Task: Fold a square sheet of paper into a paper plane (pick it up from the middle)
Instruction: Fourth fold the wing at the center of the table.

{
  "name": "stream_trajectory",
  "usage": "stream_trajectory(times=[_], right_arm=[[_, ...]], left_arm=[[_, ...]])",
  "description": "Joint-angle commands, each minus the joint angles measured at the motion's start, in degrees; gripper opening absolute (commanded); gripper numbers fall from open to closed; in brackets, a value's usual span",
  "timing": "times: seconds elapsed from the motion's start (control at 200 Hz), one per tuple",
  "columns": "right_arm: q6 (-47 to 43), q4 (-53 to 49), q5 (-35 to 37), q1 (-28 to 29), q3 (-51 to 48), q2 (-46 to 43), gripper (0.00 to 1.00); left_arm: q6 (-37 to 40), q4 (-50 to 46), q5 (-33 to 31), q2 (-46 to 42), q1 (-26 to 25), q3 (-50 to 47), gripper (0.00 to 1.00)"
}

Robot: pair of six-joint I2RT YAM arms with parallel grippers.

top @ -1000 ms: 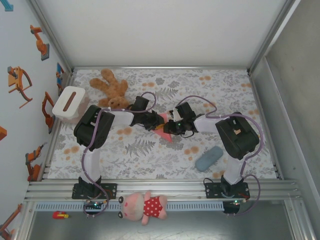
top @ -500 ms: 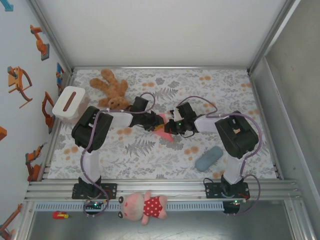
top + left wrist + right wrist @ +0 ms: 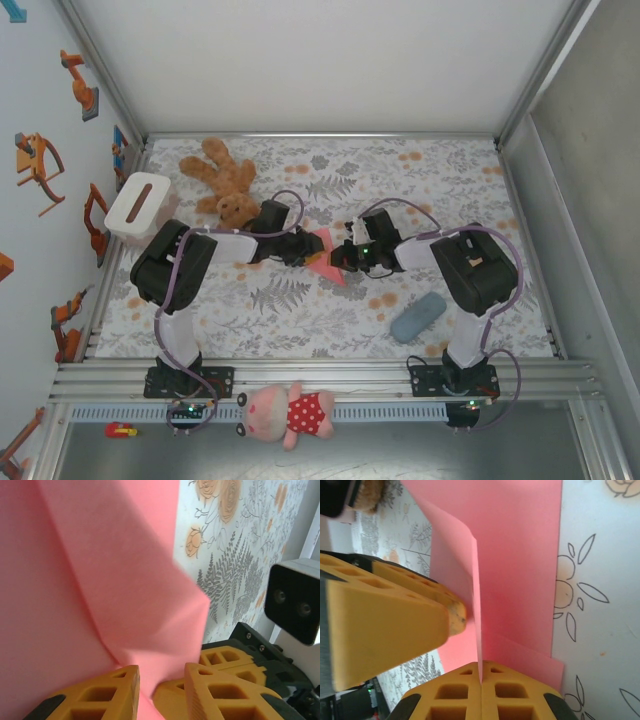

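The right pincer (image 3: pixel 481 676) is clamped on a raised fold of the paper (image 3: pixel 520 555), pinning the crease, while the left pincer (image 3: pixel 161 674) stands part open beside it.

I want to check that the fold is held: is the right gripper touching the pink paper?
Touching. The right wrist view shows the right gripper shut, with a raised fold of the pink paper pinched between its fingers.

The left tool (image 3: pixel 303 250) and right tool (image 3: pixel 346 257) flank the pink paper (image 3: pixel 328 268).
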Motion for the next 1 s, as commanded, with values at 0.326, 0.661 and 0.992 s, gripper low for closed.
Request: stream_trajectory(times=[0.326, 0.661, 0.992], right_arm=[[2.84, 3.94, -2.20, -1.09, -1.92, 2.17, 0.00], [2.67, 2.47, -1.34, -1.27, -1.75, 2.55, 0.00], [2.34, 0.08, -0.81, -1.30, -1.41, 0.57, 0.05]], left_arm=[[0.00, 2.28, -0.04, 0.08, -0.07, 1.68, 0.25], [0.93, -0.24, 0.06, 3.88, -0.08, 4.73, 0.21], [2.27, -5.69, -0.87, 6.38, -0.07, 6.21, 0.21]])
